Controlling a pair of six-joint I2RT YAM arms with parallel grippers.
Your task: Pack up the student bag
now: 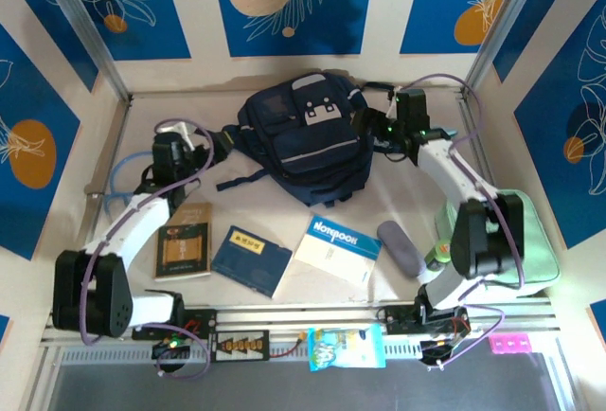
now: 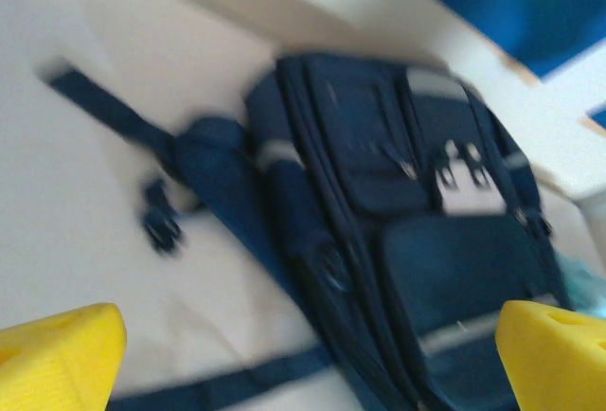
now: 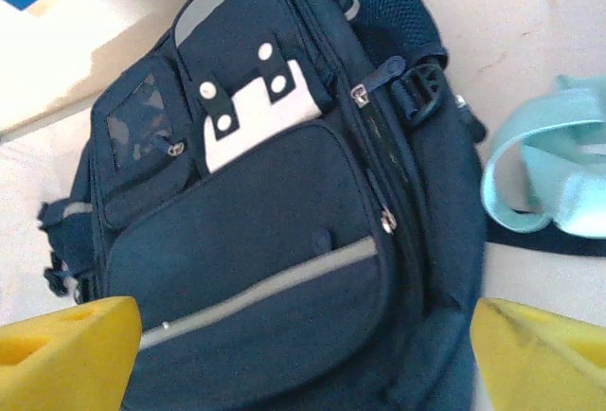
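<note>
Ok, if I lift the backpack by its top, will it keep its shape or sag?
It will probably sag: the student bag is soft fabric, lying slumped and creased. Its loose straps trail out and would likely dangle or drag. What is inside is hidden, so its weight is hard to judge.

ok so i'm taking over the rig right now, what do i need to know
Left gripper: open, empty, beside the student bag on its left.
Right gripper: open, empty, over the bag's right side.
Bag: lying at the back of the table, zips look closed.
Brown book, blue booklet, notebook and grey pouch lie in front of it.
Done: nothing visibly packed.
Left: open the bag, load the items.
</note>
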